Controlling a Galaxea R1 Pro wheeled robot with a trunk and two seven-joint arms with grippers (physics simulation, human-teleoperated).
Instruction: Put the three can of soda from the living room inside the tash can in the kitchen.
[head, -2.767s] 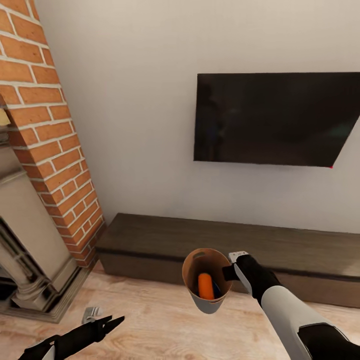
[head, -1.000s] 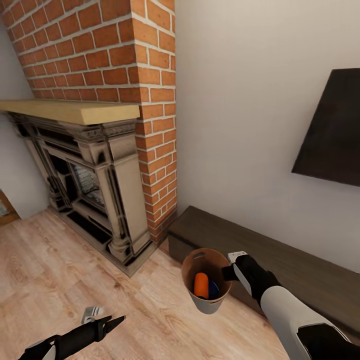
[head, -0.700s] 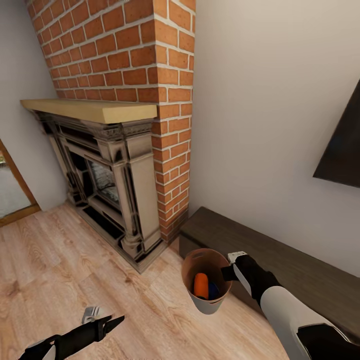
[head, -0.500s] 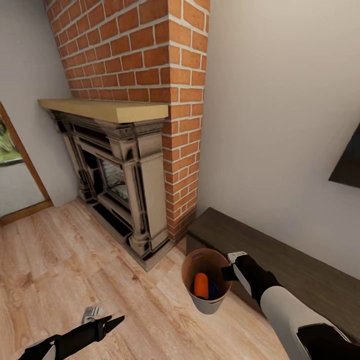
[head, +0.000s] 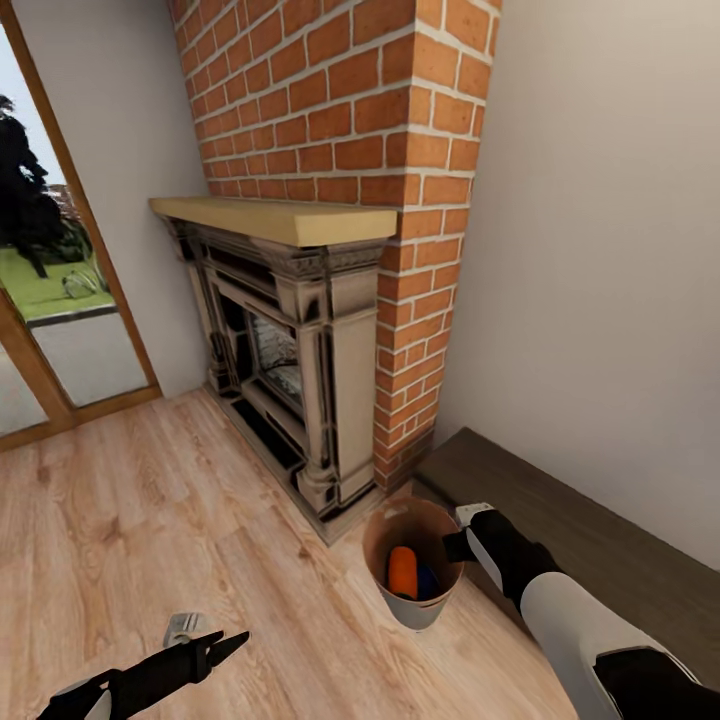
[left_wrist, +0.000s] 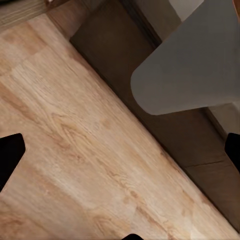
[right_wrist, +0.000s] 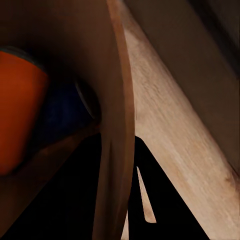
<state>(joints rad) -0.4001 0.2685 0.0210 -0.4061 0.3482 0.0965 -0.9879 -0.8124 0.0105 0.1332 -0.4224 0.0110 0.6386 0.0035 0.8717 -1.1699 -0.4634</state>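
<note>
Red-brick fireplace (head: 400, 150) with tan mantel (head: 270, 218); warm brown plank floor (head: 150, 520); dark-wood cabinet (head: 590, 530); tash can (head: 412, 560) grey-white outside, orange-brown inside; orange can (head: 402, 572), dark blue can (head: 427, 580).

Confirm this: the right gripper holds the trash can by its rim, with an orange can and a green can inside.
Not quite. The right gripper does grip the trash can at its rim, and the orange can is inside, but the other can is dark blue, not green. The head view shows it.

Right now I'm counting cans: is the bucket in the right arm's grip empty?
No: the head view shows an orange can and a dark blue one inside the bucket.
</note>
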